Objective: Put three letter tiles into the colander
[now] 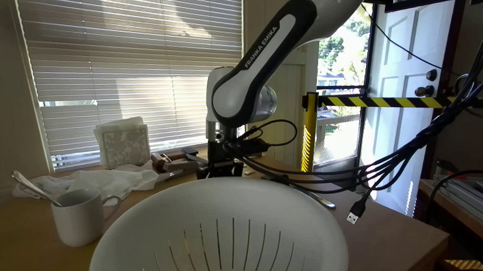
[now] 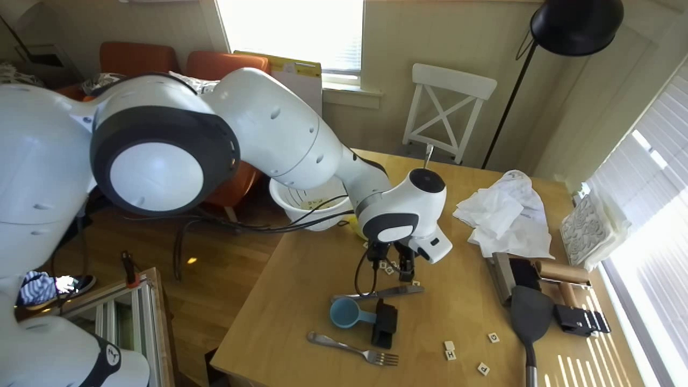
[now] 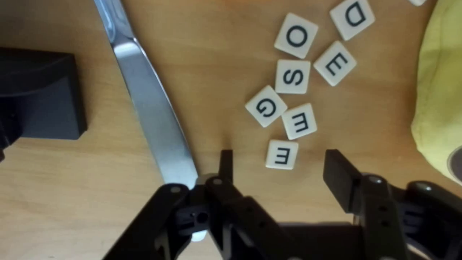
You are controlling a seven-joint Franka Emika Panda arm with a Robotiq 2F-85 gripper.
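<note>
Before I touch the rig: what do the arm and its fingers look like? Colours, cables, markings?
The arm is white, rounded links with black trim. Pale FRANKA EMIKA lettering shows in an exterior view. Several black cables run off it, with a USB plug dangling. The fingers are black and jointed, with blocky tips and small round screw heads.

1. Long silver metal knife [image 3: 155, 119], on the pale wooden bench [image 2: 430, 317].
2. Light-blue, round-bowled plastic scoop [image 2: 344, 313], just beside the knife.
3. Silver metal fork [image 2: 371, 356], near the knife.
4. Black flat-bladed spatula [image 2: 529, 317], well beyond the knife's tip.
5. Crumpled white paper or cloth [image 2: 502, 215], well apart from the knife.
6. White cylindrical mug [image 1: 76, 220], also well apart from the knife.
</note>
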